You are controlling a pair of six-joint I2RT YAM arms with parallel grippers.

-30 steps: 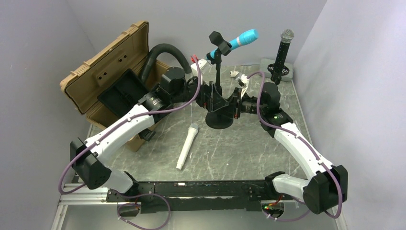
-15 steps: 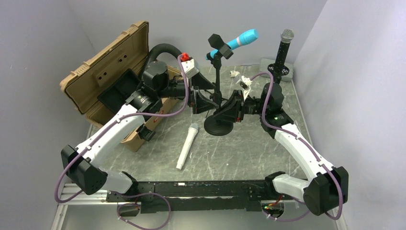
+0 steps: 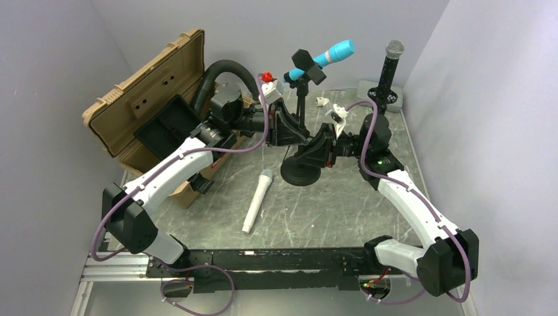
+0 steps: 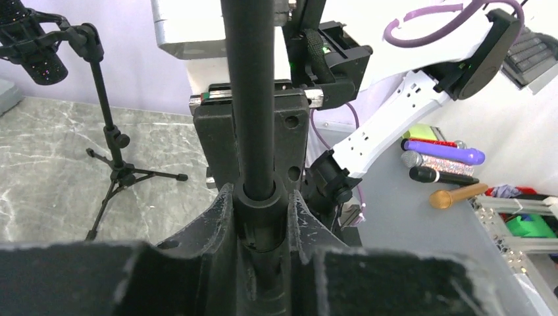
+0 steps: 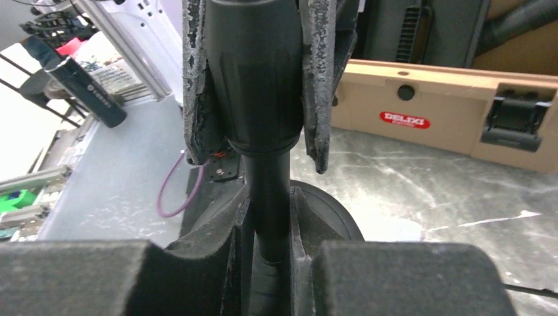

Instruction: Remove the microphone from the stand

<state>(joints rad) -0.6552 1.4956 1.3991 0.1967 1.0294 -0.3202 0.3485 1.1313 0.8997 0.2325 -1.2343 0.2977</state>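
Perched in the upper centre of the overhead view: blue microphone [image 3: 333, 52], wedged in a black clip [image 3: 306, 64] atop the stand [image 3: 301, 105], wider end tilted up toward the right. Well above both grippers, touched by neither.

Left gripper [image 4: 260, 209]: jaws clamped on the thick collar of the stand's pole. Right gripper [image 5: 270, 220]: jaws clamped on the thinner pole just below, over the round base [image 3: 301, 174] on the desk [image 3: 342, 210].

Likely light and stiff, with a smooth cylindrical barrel, so prone to slipping or rolling in a loose pinch. Probably held in the clip by friction alone. Best taken across the exposed blue barrel, between clip and wider end, not at the very tip. Best drawn out along its own axis, with the pole braced to keep the stand from tipping.
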